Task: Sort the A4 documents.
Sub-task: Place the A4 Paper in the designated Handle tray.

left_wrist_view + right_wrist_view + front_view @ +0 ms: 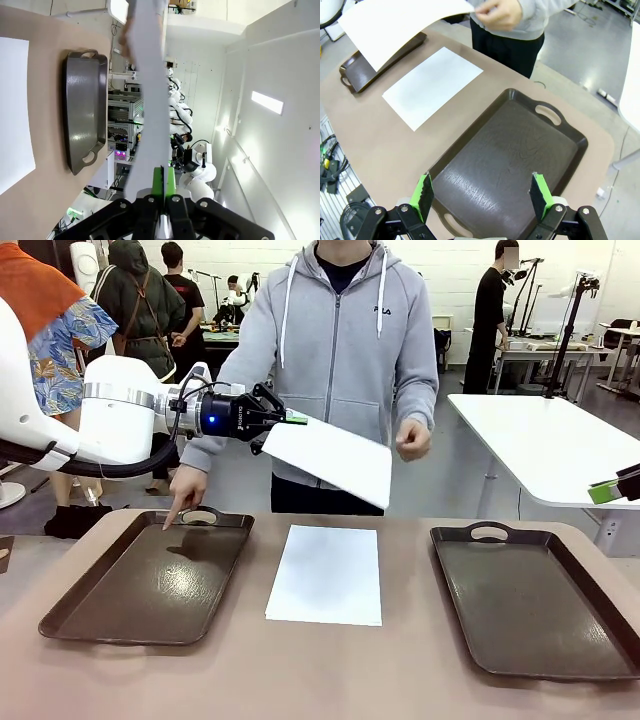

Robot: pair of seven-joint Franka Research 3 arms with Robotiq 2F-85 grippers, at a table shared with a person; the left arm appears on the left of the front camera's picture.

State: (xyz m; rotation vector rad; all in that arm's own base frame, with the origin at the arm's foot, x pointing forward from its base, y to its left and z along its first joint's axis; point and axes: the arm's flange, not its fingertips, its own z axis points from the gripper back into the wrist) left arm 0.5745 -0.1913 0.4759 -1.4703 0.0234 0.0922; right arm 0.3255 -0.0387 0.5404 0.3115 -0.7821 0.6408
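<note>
My left gripper (288, 420) is shut on the corner of one white A4 sheet (335, 457), held in the air in front of the person's chest. In the left wrist view that sheet (150, 90) runs edge-on up from the closed green pads (159, 181). A second A4 sheet (326, 574) lies flat on the table between the two trays, also seen as the sheet (432, 84) in the right wrist view. My right gripper (482, 195) hangs open and empty above the near end of the right tray (520, 150); it shows at the right edge (610, 490) in the front view.
Two dark brown handled trays sit on the tan table, the left tray (150, 585) and the right tray (530, 600). The person's finger (168, 522) points down at the left tray's far rim; the other hand (412, 440) hovers near the held sheet. A white table (550, 445) stands behind at right.
</note>
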